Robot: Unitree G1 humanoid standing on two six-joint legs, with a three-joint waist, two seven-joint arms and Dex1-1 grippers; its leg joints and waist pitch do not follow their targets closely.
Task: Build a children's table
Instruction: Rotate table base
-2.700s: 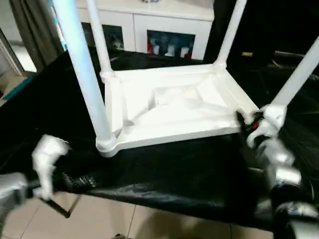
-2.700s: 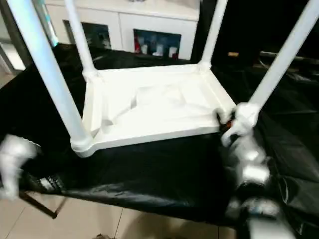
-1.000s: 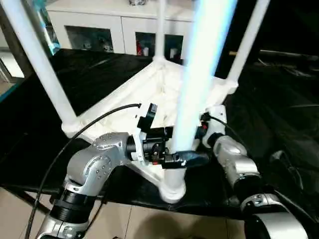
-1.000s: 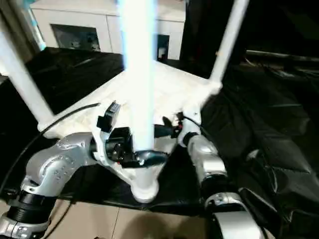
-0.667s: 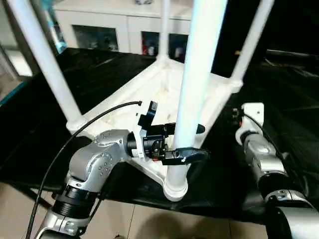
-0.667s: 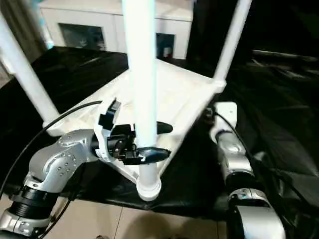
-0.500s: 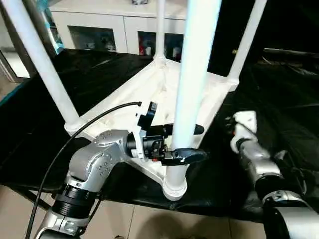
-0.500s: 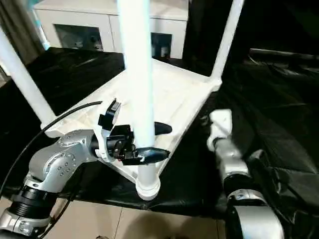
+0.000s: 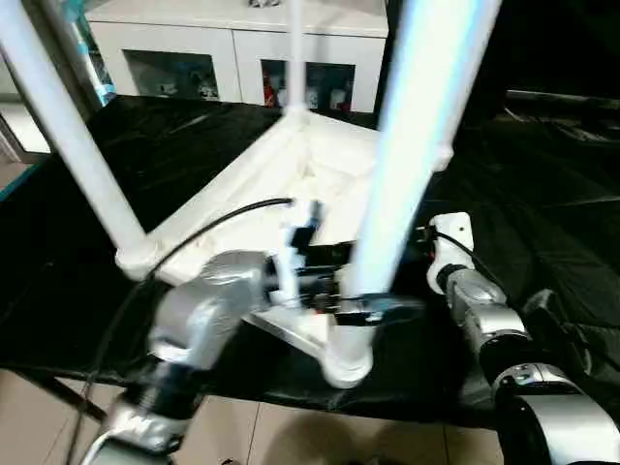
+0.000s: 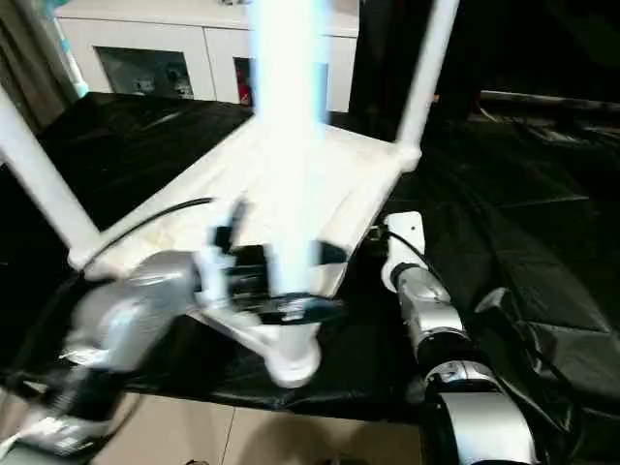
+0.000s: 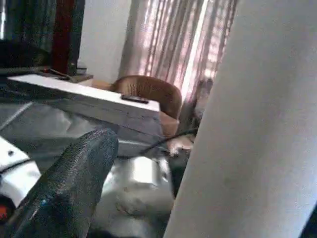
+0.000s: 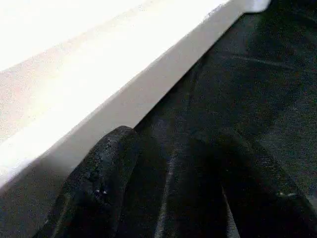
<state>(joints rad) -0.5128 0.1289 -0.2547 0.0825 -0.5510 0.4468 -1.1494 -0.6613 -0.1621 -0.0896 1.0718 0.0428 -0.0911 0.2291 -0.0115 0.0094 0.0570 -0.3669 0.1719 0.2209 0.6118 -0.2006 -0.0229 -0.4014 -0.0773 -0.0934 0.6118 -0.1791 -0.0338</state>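
Observation:
The children's table lies upside down on the black sheet, its white ribbed top [image 9: 291, 174] facing me and its tube legs standing in the corner sockets. The near leg [image 9: 407, 165] rises close in front of me and leans right. My left gripper [image 9: 378, 283] is open around this leg just above its socket. One black finger [image 11: 69, 193] stands clear of the leg [image 11: 257, 129]; the other is hidden behind it. My right gripper [image 9: 423, 242] sits low on the sheet against the top's right edge [image 12: 114, 84], nearly closed with nothing between its fingers [image 12: 104, 183].
The black-sheeted table [image 9: 552, 194] runs wide to the right and left, and its front edge drops to a tiled floor [image 9: 58, 417]. A white cabinet with glass doors [image 9: 213, 58] stands behind. A black cable [image 9: 223, 218] loops over my left forearm.
The near leg now leans further right and its socket has shifted slightly. My left arm is blurred with motion around it. My right gripper has moved in to the top's edge.

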